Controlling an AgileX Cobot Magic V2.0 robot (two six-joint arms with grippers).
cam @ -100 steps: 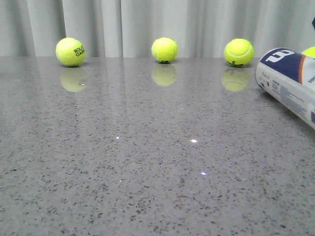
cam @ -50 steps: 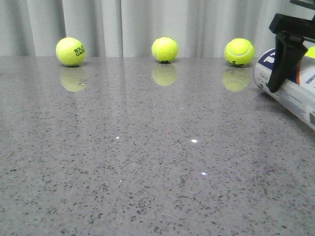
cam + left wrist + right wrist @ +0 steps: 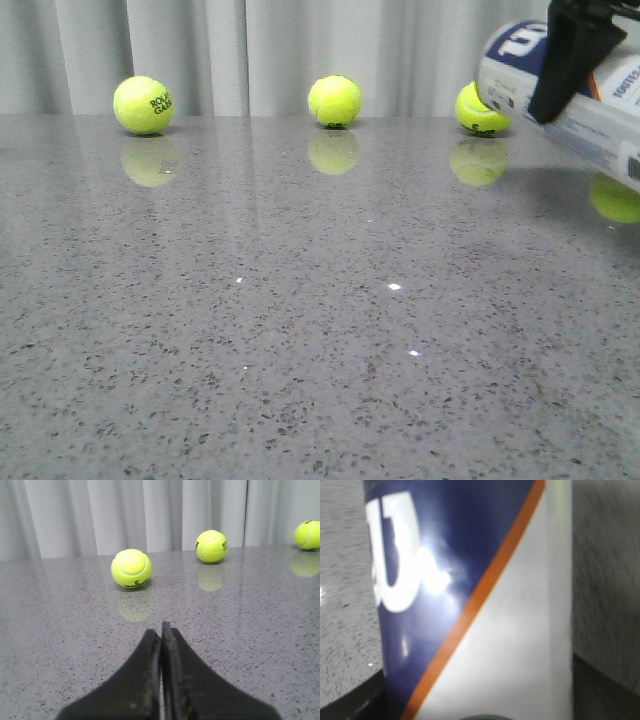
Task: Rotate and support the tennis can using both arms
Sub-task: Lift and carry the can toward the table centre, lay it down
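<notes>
Since half a second ago, the tall white plastic tennis can with navy end and orange stripe [image 3: 565, 85] has risen off the grey speckled stone tabletop [image 3: 300, 330] and now hangs tilted at the upper right of the front view, its navy end toward the middle. Its shadow lies on the tabletop beneath. The matte black right end effector [image 3: 572, 55] clamps across the can near the navy end. Pale grey curtains [image 3: 270, 50] close off the room behind. Three yellow-green tennis balls stand along the far edge: left [image 3: 143, 105], centre [image 3: 334, 101], and right [image 3: 482, 110], the last partly hidden by the can.

Left wrist view: the black left end effector [image 3: 161, 630] has its fingers pressed together with nothing between them, above bare tabletop. Three balls lie beyond it.

Right wrist view: the can [image 3: 485, 610] fills the picture, white "W" and orange stripe blurred. The fingers are hardly visible here.
</notes>
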